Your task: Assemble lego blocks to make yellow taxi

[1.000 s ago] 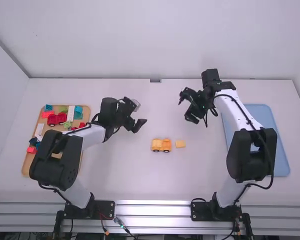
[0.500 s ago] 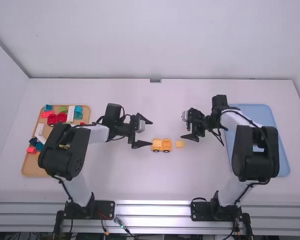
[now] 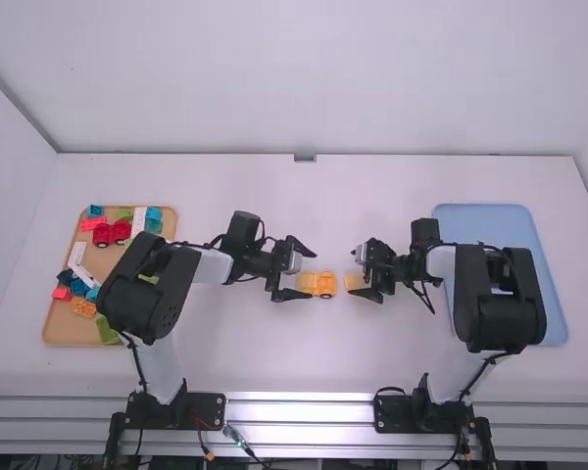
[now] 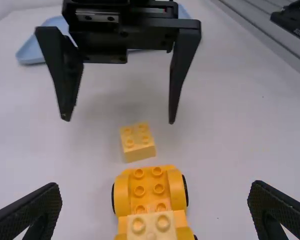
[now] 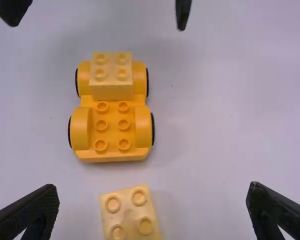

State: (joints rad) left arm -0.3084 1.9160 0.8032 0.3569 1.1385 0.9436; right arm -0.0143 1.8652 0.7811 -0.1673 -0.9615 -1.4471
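Between the arms stands an orange-yellow wheeled base (image 3: 325,284), a paler yellow brick (image 5: 111,76) seated on one end. A loose pale yellow brick (image 3: 356,283) lies on the table just right of the base, apart from it; the left wrist view shows this loose brick (image 4: 137,142) beyond the base. My left gripper (image 3: 312,274) is open around the base's left end, and its fingers stand wide in its wrist view (image 4: 155,200). My right gripper (image 3: 360,270) is open over the loose brick, its fingertips (image 5: 152,200) well apart on either side of it.
A wooden tray (image 3: 55,331) with several coloured bricks lies at the far left, partly beneath the left arm. A blue tray (image 3: 561,318) lies at the right, partly under the right arm. The two grippers face each other closely.
Both grippers have moved toward the middle of the table and come down, the left one to the base and the right one to the loose brick. The base and brick have stayed put.
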